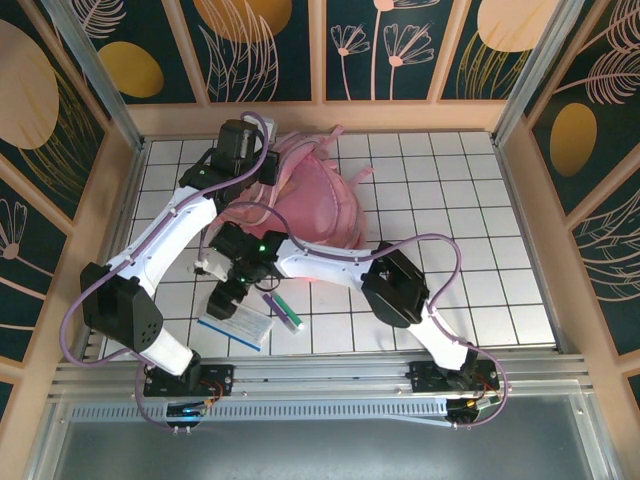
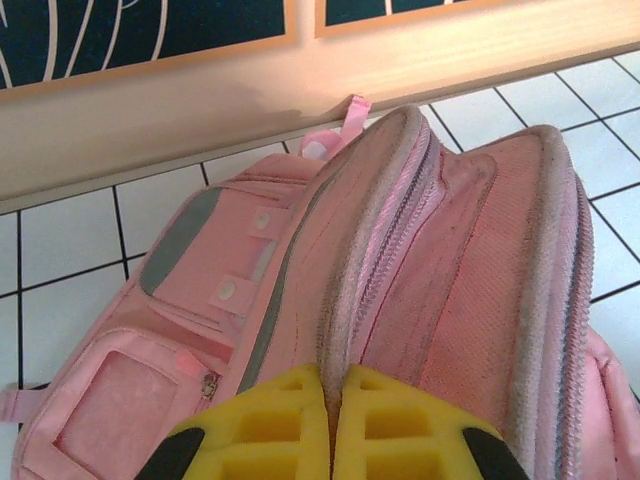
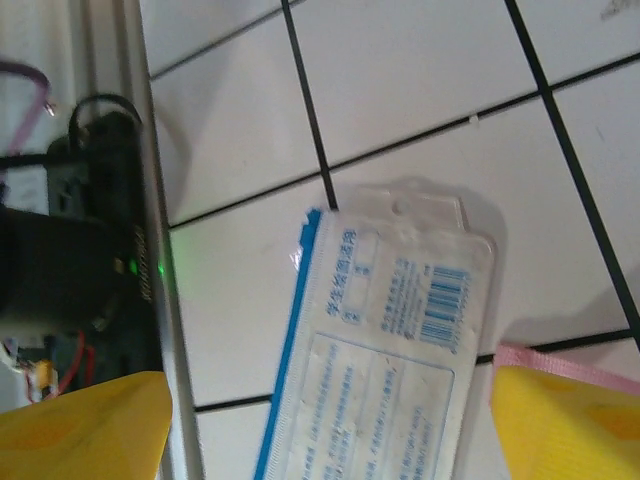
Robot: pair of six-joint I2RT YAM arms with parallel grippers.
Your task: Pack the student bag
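Note:
The student bag [image 1: 315,200], a large pink backpack, lies at the back middle of the tiled table. Its zippered top rim [image 2: 375,250] faces the left wrist camera. My left gripper [image 2: 333,385] is shut on a fold of that rim, and the fabric runs between the yellow fingers. A flat white packet with a blue edge [image 3: 385,350] lies on the tiles near the front left [image 1: 237,325]. My right gripper [image 3: 330,430] hangs over the packet [image 1: 228,295], open. Its yellow fingers [image 3: 85,425] stand apart on either side of the packet, clear of it.
A green pen [image 1: 287,312] lies just right of the packet. A thin pink strip [image 3: 560,362] shows beside the right finger. The aluminium rail [image 3: 150,200] and the arm base lie close on the left. Wooden walls [image 1: 320,115] ring the table. Bare tiles [image 1: 470,250] lie to the right.

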